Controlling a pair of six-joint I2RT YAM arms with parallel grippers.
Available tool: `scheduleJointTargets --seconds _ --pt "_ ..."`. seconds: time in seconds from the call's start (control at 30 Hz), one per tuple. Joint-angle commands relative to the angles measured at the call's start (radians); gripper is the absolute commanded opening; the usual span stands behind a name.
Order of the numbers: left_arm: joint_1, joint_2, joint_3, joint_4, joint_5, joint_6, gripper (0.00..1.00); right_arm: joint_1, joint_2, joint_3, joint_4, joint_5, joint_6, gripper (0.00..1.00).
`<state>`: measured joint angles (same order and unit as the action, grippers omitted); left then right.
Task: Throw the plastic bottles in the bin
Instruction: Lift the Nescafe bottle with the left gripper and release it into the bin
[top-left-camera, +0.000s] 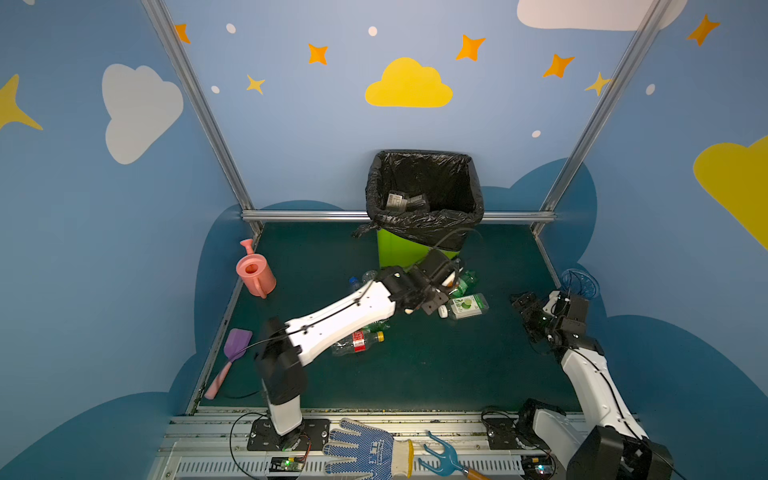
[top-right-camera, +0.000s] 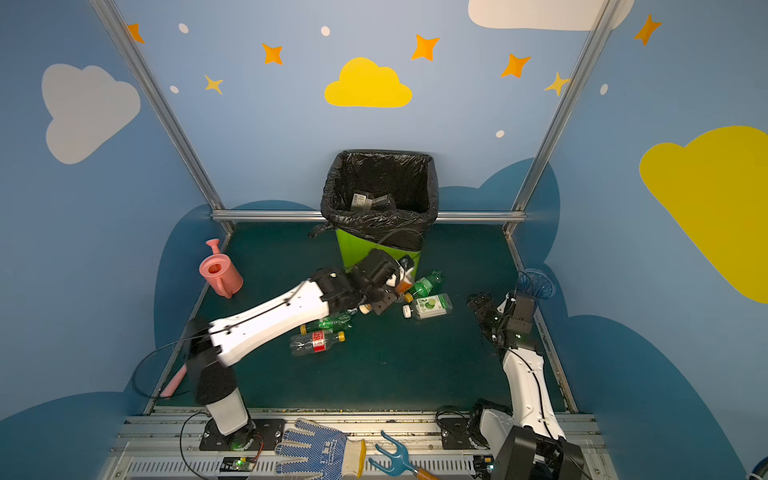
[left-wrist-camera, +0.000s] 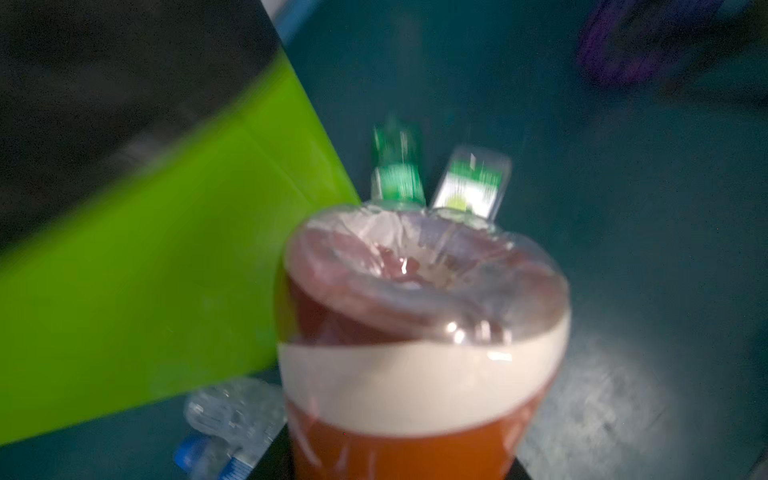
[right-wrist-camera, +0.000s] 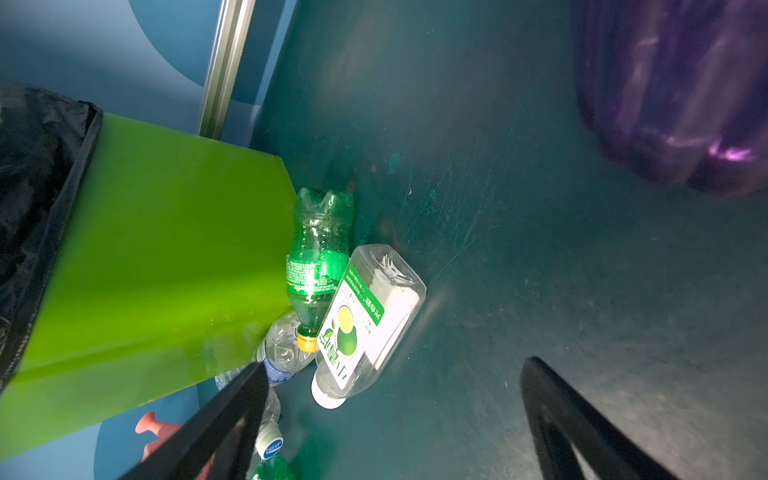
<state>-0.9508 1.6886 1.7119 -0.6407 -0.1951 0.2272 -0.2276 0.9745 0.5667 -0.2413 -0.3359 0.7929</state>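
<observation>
**Left hand's got the orange bottle, right by the bin**

Your left hand (top-left-camera: 444, 277) is clamped on the orange bottle (left-wrist-camera: 419, 361), the one with the white band. In the left wrist view its clear base faces away from the camera and the bottle fills the lower middle of the shot. In both top views that bottle sits in the hand just in front of the bin (top-left-camera: 399, 253), level with the lime wall and below the rim. Your right hand (top-left-camera: 524, 307) is spread wide with nothing in it, well apart from the pile, near the vase (top-left-camera: 579, 282) at the edge of the surface (top-left-camera: 415, 374).

The bin's lined with a black bag (top-left-camera: 424, 228) folded over the rim, and a couple of bottles (top-left-camera: 401, 201) lie down inside, too dim to tell colours. By its base a green bottle (right-wrist-camera: 320, 249) touches a clear lime-label bottle (right-wrist-camera: 370, 316), with a blue-label bottle (right-wrist-camera: 282, 353) just beside them. A red-label bottle (top-left-camera: 355, 343) lies under your left arm
</observation>
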Motion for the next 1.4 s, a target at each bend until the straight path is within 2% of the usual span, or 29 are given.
scheduleJointTargets --seconds 0.0,0.1,0.2,0.33,0.47,0.57,0.63,0.7,0.73,0.87,0.97,1.07,1.17,1.23,1.37 --pt "0.01 -0.161 0.005 0.225 -0.023 0.151 0.45 -0.006 0.017 0.03 0.035 -0.022 0.018 0.94" --pt "0.056 -0.203 0.154 0.277 0.019 0.232 0.45 -0.007 0.029 0.047 0.03 -0.051 0.021 0.94" --pt "0.13 -0.218 0.271 0.394 0.118 0.232 0.46 -0.008 0.026 0.051 0.03 -0.064 0.03 0.94" --pt "0.244 -0.167 0.331 0.554 0.236 0.128 0.48 -0.007 -0.008 0.044 0.013 -0.059 0.037 0.94" --pt "0.317 0.029 0.48 0.496 0.295 -0.038 0.55 -0.006 -0.049 0.024 0.012 -0.06 0.053 0.94" --pt "0.344 0.283 0.77 0.292 0.302 -0.13 0.63 -0.007 -0.062 0.026 -0.012 -0.054 0.048 0.94" --pt "0.344 0.459 1.08 0.138 0.286 -0.167 0.71 -0.009 -0.068 0.044 -0.044 -0.048 0.032 0.93" --pt "0.344 0.553 1.295 0.112 0.298 -0.205 0.82 -0.009 -0.079 0.058 -0.068 -0.044 0.014 0.94" --pt "0.344 0.556 1.318 0.151 0.306 -0.222 0.87 -0.008 -0.085 0.06 -0.073 -0.039 0.011 0.94" --pt "0.339 0.453 1.216 0.314 0.316 -0.222 1.0 -0.009 -0.099 0.055 -0.063 -0.04 0.017 0.94" --pt "0.33 0.328 1.058 0.375 0.336 -0.179 1.0 -0.009 -0.093 0.045 -0.06 -0.05 0.025 0.94" --pt "0.32 0.178 0.803 0.457 0.356 -0.127 1.0 -0.007 -0.073 0.024 -0.052 -0.052 0.047 0.94" --pt "0.317 0.005 0.447 0.656 0.337 -0.121 1.0 0.0 -0.042 0.007 -0.042 -0.06 0.093 0.94" --pt "0.316 -0.109 0.203 0.791 0.3 -0.121 1.0 0.02 -0.015 -0.004 -0.013 -0.069 0.12 0.94" --pt "0.321 -0.271 -0.125 0.855 0.187 -0.112 1.0 0.095 0.052 0.013 -0.008 -0.014 0.152 0.94"
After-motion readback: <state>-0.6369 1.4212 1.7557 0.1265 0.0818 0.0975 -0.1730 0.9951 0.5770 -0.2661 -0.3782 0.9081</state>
